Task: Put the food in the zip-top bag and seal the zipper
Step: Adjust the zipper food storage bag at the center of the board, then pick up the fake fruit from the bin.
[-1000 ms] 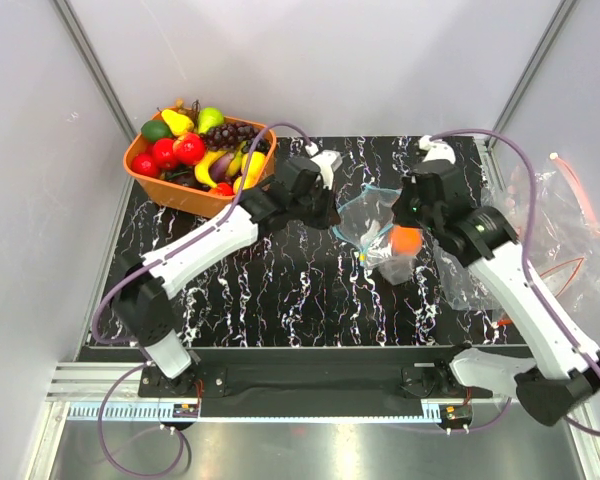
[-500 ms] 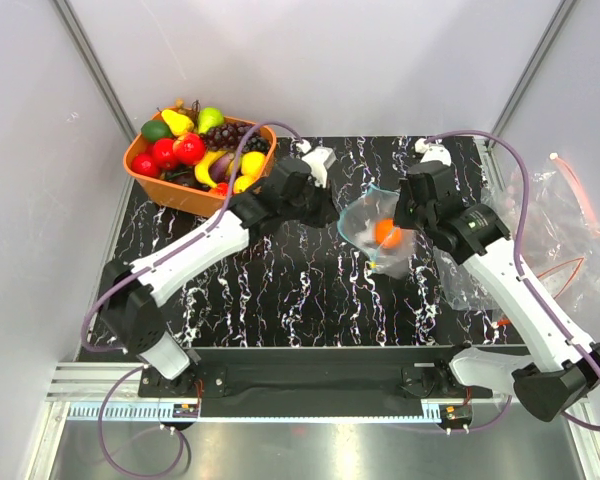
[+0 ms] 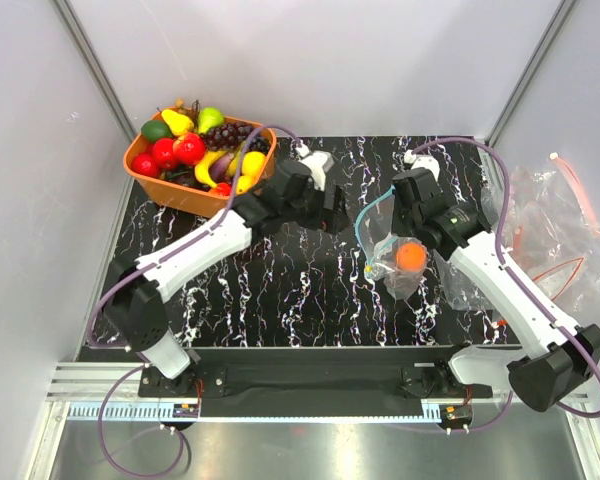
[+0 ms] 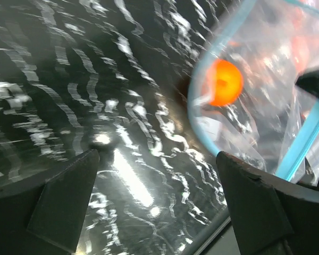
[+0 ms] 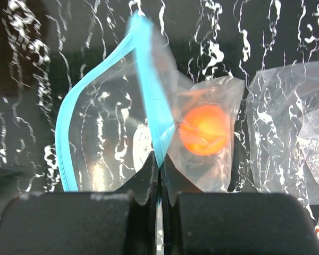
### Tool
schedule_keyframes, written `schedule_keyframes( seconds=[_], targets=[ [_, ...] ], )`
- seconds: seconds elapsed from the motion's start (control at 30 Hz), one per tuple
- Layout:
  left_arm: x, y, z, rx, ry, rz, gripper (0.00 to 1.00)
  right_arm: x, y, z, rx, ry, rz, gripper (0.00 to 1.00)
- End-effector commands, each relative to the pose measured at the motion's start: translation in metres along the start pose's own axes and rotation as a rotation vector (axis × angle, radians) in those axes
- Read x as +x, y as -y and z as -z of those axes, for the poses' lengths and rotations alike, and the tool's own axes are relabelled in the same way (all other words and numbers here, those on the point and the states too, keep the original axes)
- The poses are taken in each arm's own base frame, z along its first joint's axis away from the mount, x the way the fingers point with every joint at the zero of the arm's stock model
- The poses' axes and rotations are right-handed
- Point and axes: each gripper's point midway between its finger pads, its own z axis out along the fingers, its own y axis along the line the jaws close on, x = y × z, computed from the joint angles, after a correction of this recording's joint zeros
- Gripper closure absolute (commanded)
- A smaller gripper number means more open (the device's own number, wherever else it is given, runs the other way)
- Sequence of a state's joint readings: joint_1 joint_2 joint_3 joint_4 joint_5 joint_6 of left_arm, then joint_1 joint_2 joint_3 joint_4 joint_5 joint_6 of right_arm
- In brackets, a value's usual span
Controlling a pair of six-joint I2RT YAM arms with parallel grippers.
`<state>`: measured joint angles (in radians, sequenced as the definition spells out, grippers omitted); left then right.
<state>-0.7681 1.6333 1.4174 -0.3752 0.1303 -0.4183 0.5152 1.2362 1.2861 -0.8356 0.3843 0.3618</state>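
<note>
The zip-top bag hangs off my right gripper, its mouth gaping. An orange toy fruit lies inside it. In the right wrist view my right gripper is shut on the light blue zipper, with the orange fruit just beyond in the bag. My left gripper stands open to the left of the bag, touching nothing. In its wrist view the gripper faces bare table, with the zipper and the orange fruit up at the right. Several red and yellow fruits and others lie in the basket.
An orange basket of toy fruit stands at the table's back left corner. Other clear bags with red-orange strips lie heaped at the right edge, also seen in the right wrist view as crumpled plastic. White walls close in both sides.
My left gripper has opened, let go of the bag's edge and drawn back a little. The bag has swung down and toward the front, hanging from the right gripper alone.
</note>
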Motion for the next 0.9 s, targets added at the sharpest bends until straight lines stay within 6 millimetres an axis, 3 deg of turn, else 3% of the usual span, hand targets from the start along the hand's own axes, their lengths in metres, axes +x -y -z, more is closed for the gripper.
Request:
schedule_keyframes(
  seconds=[0.0,0.23,0.3,0.43,0.47,0.57,0.73,0.77,0.87],
  targets=[
    [-0.058,-0.024,0.049,-0.079,0.177,0.005,0.01,-0.007,0.002,-0.004,0.019,0.034,0.003,1.0],
    [-0.093,-0.106,0.114,-0.31,0.333,0.111,0.01,-0.014,0.005,0.0,0.036,0.054,0.015,1.0],
    [-0.101,-0.139,0.135,-0.424,0.373,0.141,0.01,-0.018,0.01,0.004,0.055,0.063,0.023,1.0],
    [-0.105,-0.202,0.165,-0.594,0.398,0.249,0.01,-0.025,0.011,0.009,0.058,0.082,0.029,1.0],
    [-0.104,-0.225,0.175,-0.656,0.397,0.285,0.01,-0.027,0.011,0.01,0.055,0.085,0.032,1.0],
    [-0.106,-0.265,0.196,-0.784,0.431,0.331,0.01,-0.027,0.009,0.006,0.055,0.074,0.047,1.0],
    [-0.119,-0.303,0.208,-0.854,0.473,0.368,0.01,-0.025,0.007,-0.002,0.058,0.066,0.074,1.0],
    [-0.124,-0.321,0.205,-0.871,0.473,0.384,0.01,-0.023,0.005,-0.006,0.052,0.058,0.078,1.0],
    [-0.13,-0.333,0.202,-0.882,0.476,0.385,0.01,-0.022,0.004,-0.01,0.058,0.047,0.089,1.0]
  ],
)
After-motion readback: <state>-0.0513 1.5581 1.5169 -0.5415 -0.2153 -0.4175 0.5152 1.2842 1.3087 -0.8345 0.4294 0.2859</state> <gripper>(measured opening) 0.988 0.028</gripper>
